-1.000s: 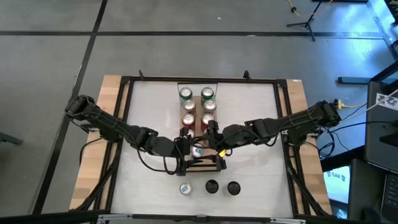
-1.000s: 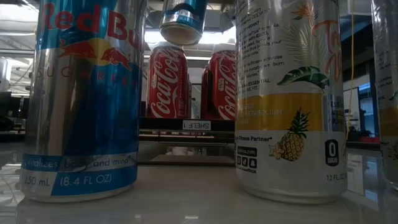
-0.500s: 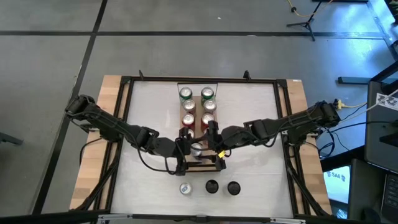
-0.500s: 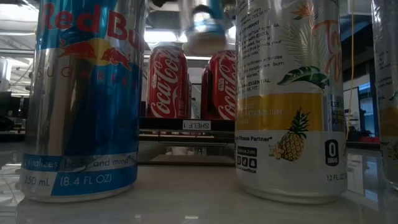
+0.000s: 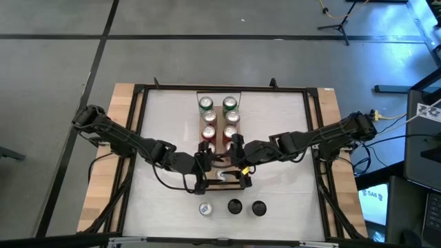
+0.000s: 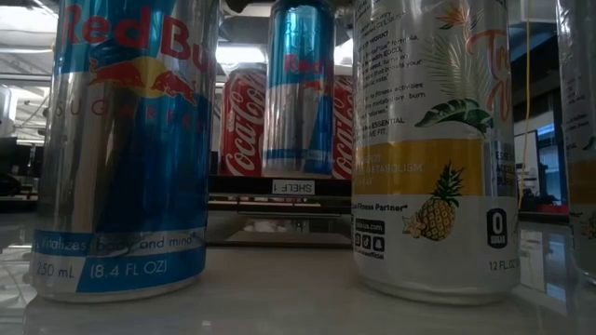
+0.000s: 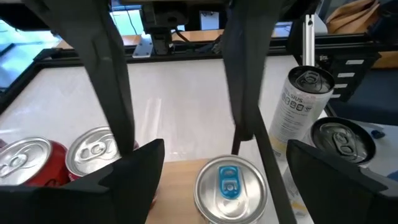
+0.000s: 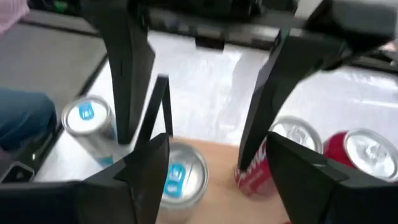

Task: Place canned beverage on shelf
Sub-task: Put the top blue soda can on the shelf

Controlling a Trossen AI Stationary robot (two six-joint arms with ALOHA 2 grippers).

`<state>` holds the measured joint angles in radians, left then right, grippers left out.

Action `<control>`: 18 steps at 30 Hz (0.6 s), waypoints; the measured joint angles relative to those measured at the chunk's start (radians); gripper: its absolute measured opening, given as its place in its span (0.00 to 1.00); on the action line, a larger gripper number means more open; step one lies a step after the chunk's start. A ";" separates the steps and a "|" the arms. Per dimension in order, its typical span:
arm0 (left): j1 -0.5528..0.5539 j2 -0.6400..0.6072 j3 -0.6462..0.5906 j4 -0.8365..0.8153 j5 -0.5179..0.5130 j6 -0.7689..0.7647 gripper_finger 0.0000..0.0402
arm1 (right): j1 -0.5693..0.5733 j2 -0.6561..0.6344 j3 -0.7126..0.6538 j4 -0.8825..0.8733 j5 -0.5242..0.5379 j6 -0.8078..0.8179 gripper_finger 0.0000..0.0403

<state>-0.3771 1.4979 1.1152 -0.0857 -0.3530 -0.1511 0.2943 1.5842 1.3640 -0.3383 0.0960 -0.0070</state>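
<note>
1. The canned beverage (image 6: 300, 88) is a slim blue-and-silver can. It stands upright on the near end of the shelf (image 5: 219, 124), just in front of the red cola cans (image 6: 244, 121).
2. Expect it to be fairly heavy if full. It has a stiff but thin wall that dents under a hard squeeze, and its smooth painted side will slip.
3. Being tall and narrow, it tips easily, so a sideways knock from a finger could topple it into the cola cans.
4. If you must take it again, grip across the mid-body with both pads flat. Avoid the rim and the tapered shoulder.
5. The left gripper (image 7: 225, 149) is spread wide with the can top between its fingers and a gap on each side. It is pinching nothing.
6. The right gripper (image 8: 217, 140) faces it from the other side. Its fingers are apart, with the can just beside one and well clear of the other. You cannot tell whether that near finger touches.
7. A second ago the can hung tilted in the air above the shelf. Half a second ago it was a blur, high in the low view. Now it is down and standing straight. The arms have barely shifted in the high view.
</note>
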 joint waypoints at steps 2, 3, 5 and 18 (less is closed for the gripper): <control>0.000 0.000 0.000 0.000 0.005 0.000 0.82 | 0.000 0.001 0.000 -0.021 -0.002 0.001 0.62; 0.000 0.000 0.000 0.000 0.006 0.002 0.82 | 0.000 0.001 0.000 -0.026 -0.002 0.001 0.61; 0.000 0.000 0.000 -0.001 0.007 0.004 0.82 | 0.000 0.001 0.000 -0.032 -0.002 0.002 0.60; -0.004 -0.007 0.000 -0.009 0.025 0.004 0.82 | 0.000 0.001 0.000 -0.030 -0.002 0.002 0.61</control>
<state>-0.3811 1.4910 1.1152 -0.0947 -0.3279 -0.1467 0.2943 1.5852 1.3640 -0.3679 0.0937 -0.0048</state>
